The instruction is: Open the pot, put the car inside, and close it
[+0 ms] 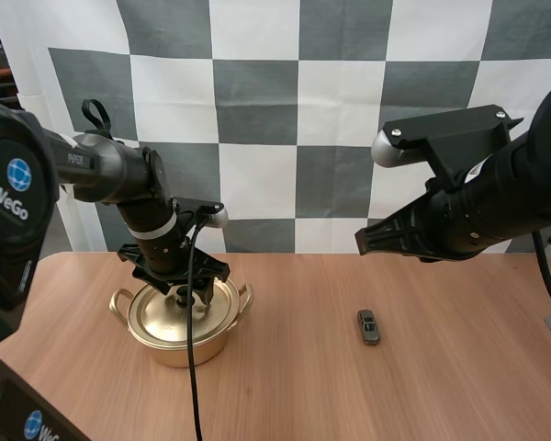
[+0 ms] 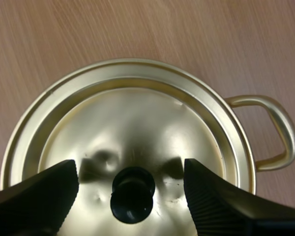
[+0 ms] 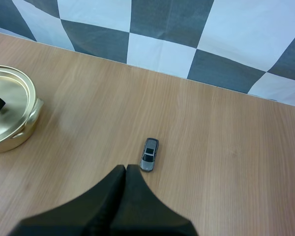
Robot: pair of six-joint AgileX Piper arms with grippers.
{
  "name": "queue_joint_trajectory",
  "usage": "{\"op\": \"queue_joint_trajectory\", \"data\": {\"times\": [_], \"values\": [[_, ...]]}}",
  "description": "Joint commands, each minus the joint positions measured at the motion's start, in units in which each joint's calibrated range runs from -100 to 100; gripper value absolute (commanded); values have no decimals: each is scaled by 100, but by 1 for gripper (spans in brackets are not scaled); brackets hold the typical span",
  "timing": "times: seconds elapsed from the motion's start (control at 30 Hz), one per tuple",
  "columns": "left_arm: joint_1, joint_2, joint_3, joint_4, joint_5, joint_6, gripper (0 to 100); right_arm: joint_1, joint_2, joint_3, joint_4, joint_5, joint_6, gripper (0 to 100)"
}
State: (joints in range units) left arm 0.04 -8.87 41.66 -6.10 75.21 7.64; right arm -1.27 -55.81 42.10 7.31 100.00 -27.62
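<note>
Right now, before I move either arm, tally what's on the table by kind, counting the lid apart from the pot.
pot: 1
lid, sitting on the pot: 1
car: 1
Total: 3

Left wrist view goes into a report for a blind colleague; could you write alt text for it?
The left hand, fingers open, hangs over the lid of a gold pot, with the lid's black knob between the two fingers and clear of both. The lid sits closed on the pot, whose loop handle juts out over a wooden table.
</note>
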Motion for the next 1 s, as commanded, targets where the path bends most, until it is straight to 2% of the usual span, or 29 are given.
{"op": "queue_joint_trajectory", "data": {"times": [0.0,0.07,0.1,0.13,0.67,0.8,0.97], "values": [[-1,3,8,-3,-4,-11,72,-1,-5,-7,11,0,4,0],[-1,3,8,-3,-4,-147,27,-1,-5,-7,11,0,4,0],[-1,3,8,8,-4,-180,8,-1,-5,-7,11,0,4,0],[-1,3,8,20,-4,-191,0,-1,-5,-7,11,0,4,0],[-1,3,8,41,-146,-158,0,-1,-5,-7,11,0,4,0],[-1,-10,-226,41,229,-124,0,-1,-5,-7,11,0,4,0],[-1,-132,-1075,21,1163,-124,0,-1,-5,-7,11,0,4,0]]}}
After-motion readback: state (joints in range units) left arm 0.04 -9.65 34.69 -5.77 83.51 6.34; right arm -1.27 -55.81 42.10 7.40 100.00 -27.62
